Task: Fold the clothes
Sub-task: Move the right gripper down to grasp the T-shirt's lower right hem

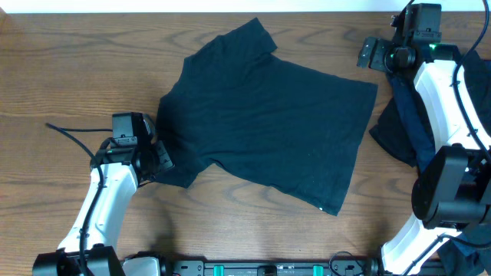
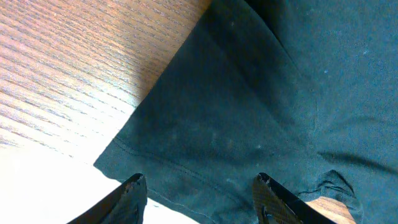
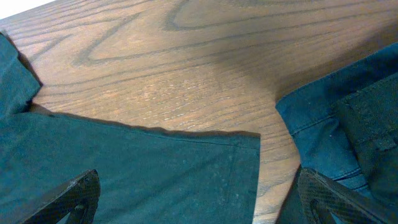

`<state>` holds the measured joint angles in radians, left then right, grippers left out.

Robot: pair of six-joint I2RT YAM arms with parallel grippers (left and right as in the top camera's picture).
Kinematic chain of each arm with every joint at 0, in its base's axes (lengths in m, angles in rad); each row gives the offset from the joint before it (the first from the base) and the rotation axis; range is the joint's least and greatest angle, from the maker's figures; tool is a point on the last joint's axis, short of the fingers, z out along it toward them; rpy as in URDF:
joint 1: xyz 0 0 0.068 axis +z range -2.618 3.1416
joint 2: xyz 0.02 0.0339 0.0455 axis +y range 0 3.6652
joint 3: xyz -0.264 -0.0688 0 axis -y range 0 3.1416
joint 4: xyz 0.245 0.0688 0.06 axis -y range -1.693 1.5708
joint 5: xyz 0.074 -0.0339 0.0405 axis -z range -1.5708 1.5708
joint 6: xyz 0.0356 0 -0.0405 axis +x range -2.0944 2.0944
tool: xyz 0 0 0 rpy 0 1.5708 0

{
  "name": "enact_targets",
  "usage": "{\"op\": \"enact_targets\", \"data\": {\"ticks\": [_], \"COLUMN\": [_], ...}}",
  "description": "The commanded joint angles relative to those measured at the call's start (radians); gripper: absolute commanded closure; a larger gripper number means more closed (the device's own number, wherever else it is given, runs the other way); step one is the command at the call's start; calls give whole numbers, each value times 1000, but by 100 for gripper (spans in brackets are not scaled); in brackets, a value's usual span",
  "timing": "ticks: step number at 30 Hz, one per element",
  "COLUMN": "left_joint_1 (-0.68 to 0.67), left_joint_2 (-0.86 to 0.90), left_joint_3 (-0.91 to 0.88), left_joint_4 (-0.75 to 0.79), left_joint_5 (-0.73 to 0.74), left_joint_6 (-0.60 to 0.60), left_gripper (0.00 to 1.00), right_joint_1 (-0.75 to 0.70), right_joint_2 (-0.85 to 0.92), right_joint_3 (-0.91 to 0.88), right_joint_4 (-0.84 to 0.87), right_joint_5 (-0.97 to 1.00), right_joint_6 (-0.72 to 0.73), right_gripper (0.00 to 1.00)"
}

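Probably a robotics lab, wood-grain table (image 1: 69, 61), white left arm (image 1: 103, 201), right arm (image 1: 441, 92), loose cable (image 1: 73, 135)

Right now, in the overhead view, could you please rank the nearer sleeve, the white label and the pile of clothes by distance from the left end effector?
1. Sleeve, right at the left end effector.
2. Label, at the shirt's lower right hem.
3. Pile, far right.

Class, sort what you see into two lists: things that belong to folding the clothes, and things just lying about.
Belongs to the job: T-shirt; dark garment pile; blue piece.
Just lying about: black cable; wooden table.
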<state>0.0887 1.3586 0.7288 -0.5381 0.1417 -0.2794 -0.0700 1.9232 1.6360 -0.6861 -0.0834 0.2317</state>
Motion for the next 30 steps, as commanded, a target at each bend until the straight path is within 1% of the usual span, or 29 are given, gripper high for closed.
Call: {"op": "enact_targets", "data": {"ticks": [1, 2, 3, 5, 6, 7, 8, 10, 11, 13, 18, 23, 25, 27, 28, 30], "left_joint_1": [-1, -1, -1, -1, -1, -1, -2, -2, -2, -2, -2, -2, -2, -2, -2, -2], "left_joint_2": [-6, -6, -6, -6, -6, -6, -6, -6, -6, -6, -6, -6, -6, -6, -6, -6], "left_joint_3": [-8, -8, -8, -8, -8, -8, -8, -8, -8, -8, -8, -8, -8, -8, -8, -8], "left_joint_4": [1, 2, 5, 13, 18, 25, 32, 44, 47, 49, 50, 53, 53, 53, 53, 54], "left_joint_5": [-19, -19, -19, -19, -19, -19, -19, -19, -19, -19, -19, -19, -19, -19, -19, -11], "left_joint_6": [13, 13, 13, 13, 13, 13, 13, 13, 13, 13, 13, 13, 13, 13, 13, 13], "left_gripper": [43, 43, 43, 43, 43, 43, 43, 43, 43, 43, 43, 43, 43, 43, 43, 43], "right_joint_1": [6, 6, 6, 9, 14, 21, 29, 48, 60, 88, 179, 269, 290, 312, 325, 356], "right_joint_2": [3, 2, 2, 2, 2, 2, 2, 2, 2, 2, 1, -6, -19, -49, -78, -167], "right_joint_3": [4, 4, 4, 4, 4, 4, 4, 3, 2, -3, -14, -15, -17, -30, -42, -77], "right_joint_4": [-6, -24, -47, -117, -167, -214, -274, -387, -432, -530, -707, -855, -900, -924, -927, -920], "right_joint_5": [-97, -173, -227, -299, -302, -302, -303, -296, -288, -283, -277, -98, -62, -62, -58, -5], "right_joint_6": [20, 2, -13, -25, -24, -24, -24, -22, -1, 52, 106, 236, 275, 295, 307, 376], "right_gripper": [1, 1, 3, 27, 44, 55, 63, 83, 88, 91, 90, 89, 88, 90, 91, 92]}}
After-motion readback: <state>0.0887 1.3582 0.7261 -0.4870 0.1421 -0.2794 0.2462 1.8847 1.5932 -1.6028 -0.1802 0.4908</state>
